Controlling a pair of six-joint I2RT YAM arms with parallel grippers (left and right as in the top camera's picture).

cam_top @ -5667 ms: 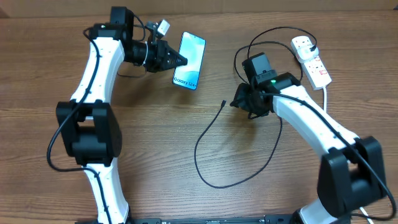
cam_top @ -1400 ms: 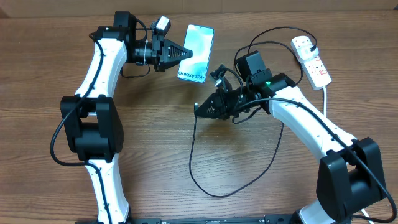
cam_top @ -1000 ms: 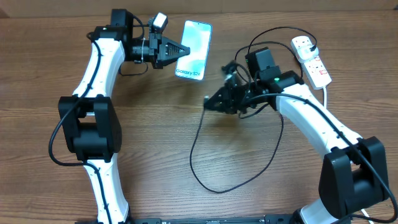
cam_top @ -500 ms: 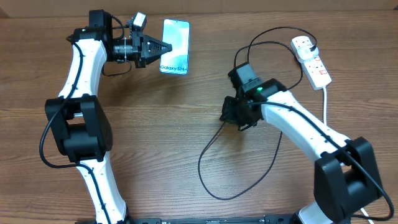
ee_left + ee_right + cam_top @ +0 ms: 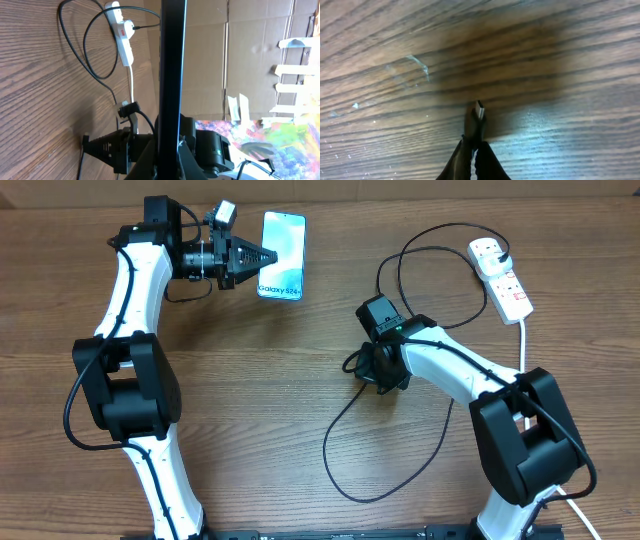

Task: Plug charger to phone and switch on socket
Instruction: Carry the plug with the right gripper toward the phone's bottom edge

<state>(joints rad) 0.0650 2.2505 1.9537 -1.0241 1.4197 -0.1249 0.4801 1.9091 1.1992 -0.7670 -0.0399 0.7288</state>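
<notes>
Black connector tip (image 5: 478, 109) aimed at the wood, phone (image 5: 281, 255) up and away to its left.
The right end effector (image 5: 374, 368) was clenched on the charger (image 5: 335, 415) just behind the connector tip, which pointed down at the surface (image 5: 250, 440); whether it touched could not be told. The left end effector (image 5: 250, 258) grasped the phone by its left edge, apparently lifted, well apart from the connector tip. In the overhead view the phone's long axis ran roughly away from the robot, screen up, so its short near edge, likely the port end, faced the robot's base. The socket (image 5: 503, 278) lay far right, nearer the right arm.
</notes>
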